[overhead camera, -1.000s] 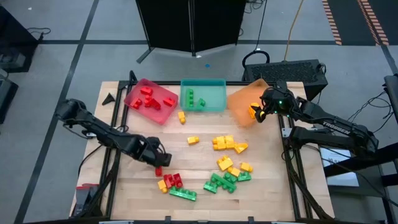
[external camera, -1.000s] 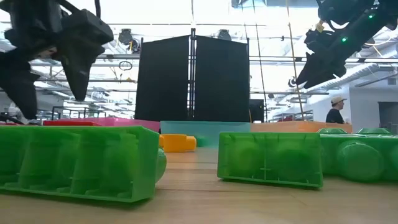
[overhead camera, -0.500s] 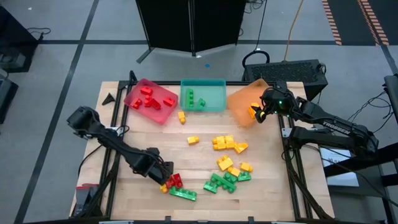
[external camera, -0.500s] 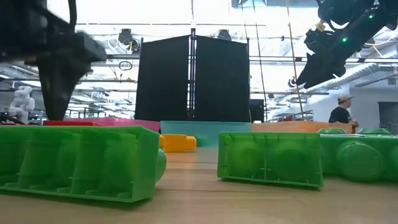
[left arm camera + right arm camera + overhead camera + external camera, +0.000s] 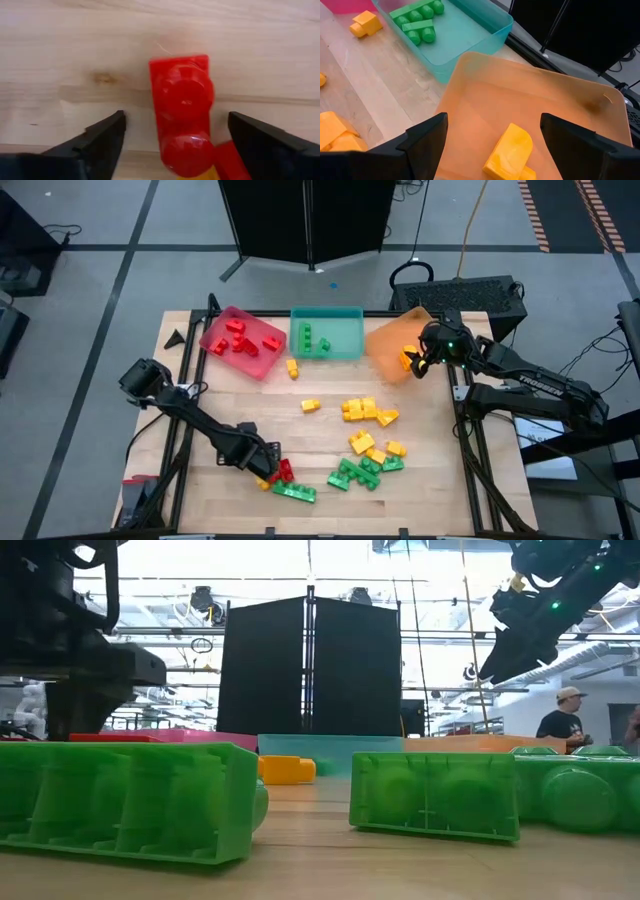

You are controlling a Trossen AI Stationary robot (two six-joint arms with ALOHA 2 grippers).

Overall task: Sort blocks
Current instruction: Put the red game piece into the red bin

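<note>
Wooden table (image 5: 320, 395) strewn with blocks (image 5: 365, 415); left gripper (image 5: 172, 137) spread wide astride red brick (image 5: 182, 107), ungripped; right gripper (image 5: 495, 135) agape, empty, above orange tray (image 5: 540, 100) holding yellow block (image 5: 509, 152)

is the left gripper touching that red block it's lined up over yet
Apart. In the left wrist view the red block lies between the left gripper's open fingers, with bare wood showing on both sides of it.
</note>
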